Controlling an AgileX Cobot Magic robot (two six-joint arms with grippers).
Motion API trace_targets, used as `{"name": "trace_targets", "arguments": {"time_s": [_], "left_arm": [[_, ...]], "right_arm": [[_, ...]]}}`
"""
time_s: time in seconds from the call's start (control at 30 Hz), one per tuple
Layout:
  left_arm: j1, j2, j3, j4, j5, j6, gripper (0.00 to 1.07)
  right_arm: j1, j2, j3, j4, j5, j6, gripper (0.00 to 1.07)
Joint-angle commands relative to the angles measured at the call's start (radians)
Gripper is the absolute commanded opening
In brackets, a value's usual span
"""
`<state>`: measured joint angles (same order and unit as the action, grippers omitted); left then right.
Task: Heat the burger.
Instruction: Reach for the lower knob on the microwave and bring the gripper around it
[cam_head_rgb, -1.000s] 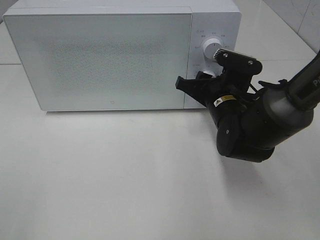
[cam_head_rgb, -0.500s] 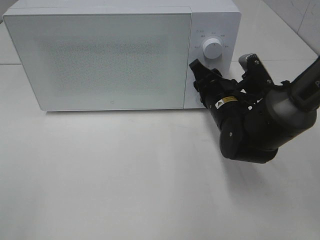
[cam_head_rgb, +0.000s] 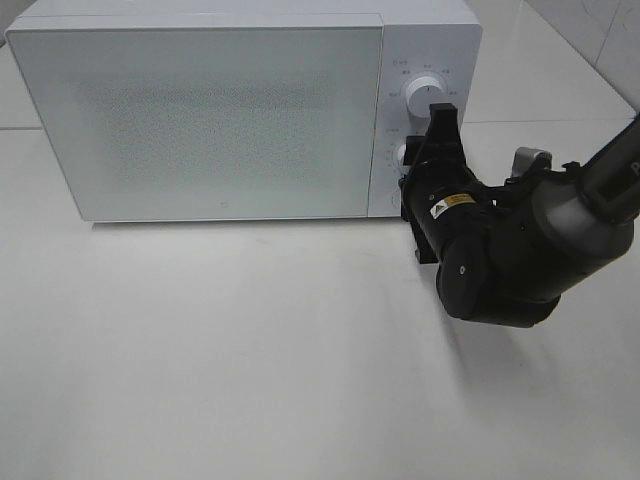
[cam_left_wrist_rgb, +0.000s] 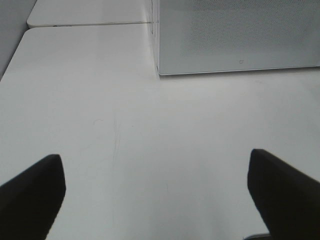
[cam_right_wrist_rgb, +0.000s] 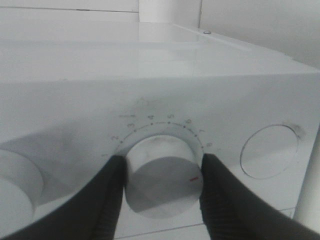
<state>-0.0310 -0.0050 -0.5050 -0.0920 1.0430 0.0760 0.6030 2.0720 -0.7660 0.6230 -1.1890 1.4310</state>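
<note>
**At the microwave's control panel: right pincer clamped on the lower dial**

Right pincer (cam_head_rgb: 418, 158) meets the front of a white microwave (cam_head_rgb: 200, 120) that stands on the pale desk (cam_head_rgb: 250, 350), its door shut. In the right wrist view the two dark fingers (cam_right_wrist_rgb: 107, 200) flank the lower dial (cam_right_wrist_rgb: 162, 172), one on each side and pressed against its rim, so this pincer is clenched on that dial. A small red mark (cam_right_wrist_rgb: 192, 178) shows on the dial face, close to one finger. Numerals from 2 to 8 arc around the dial, just beyond the fingertips. To one side of the pincer sits the upper dial (cam_head_rgb: 423, 95), just clear of the nearer finger. To the other side, a round inset button (cam_right_wrist_rgb: 270, 152) lies on the panel. The door lies off to the side of the pincer, beyond the panel's edge. The black arm housing (cam_head_rgb: 500, 265) trails back from the pincer over the desk.

Left pincer (cam_left_wrist_rgb: 157, 195), seen only in the left wrist view, is released: its two dark fingertips (cam_left_wrist_rgb: 30, 195) stand wide apart with bare desk between them. Ahead of it, well apart, is the microwave's lower front corner (cam_left_wrist_rgb: 160, 70).

Where the burger is cannot be told from any of the views.
</note>
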Motion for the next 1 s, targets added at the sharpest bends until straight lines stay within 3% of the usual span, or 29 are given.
{"name": "trace_targets", "arguments": {"time_s": [0.03,1.0], "left_arm": [[0.003,-0.020,0.003,-0.008,-0.007,-0.006,0.90],[0.003,-0.020,0.003,-0.008,-0.007,-0.006,0.90]], "right_arm": [[0.005,-0.005,-0.040,-0.176,-0.036,0.156,0.01],[0.005,-0.005,-0.040,-0.167,-0.037,0.173,0.09]]}}
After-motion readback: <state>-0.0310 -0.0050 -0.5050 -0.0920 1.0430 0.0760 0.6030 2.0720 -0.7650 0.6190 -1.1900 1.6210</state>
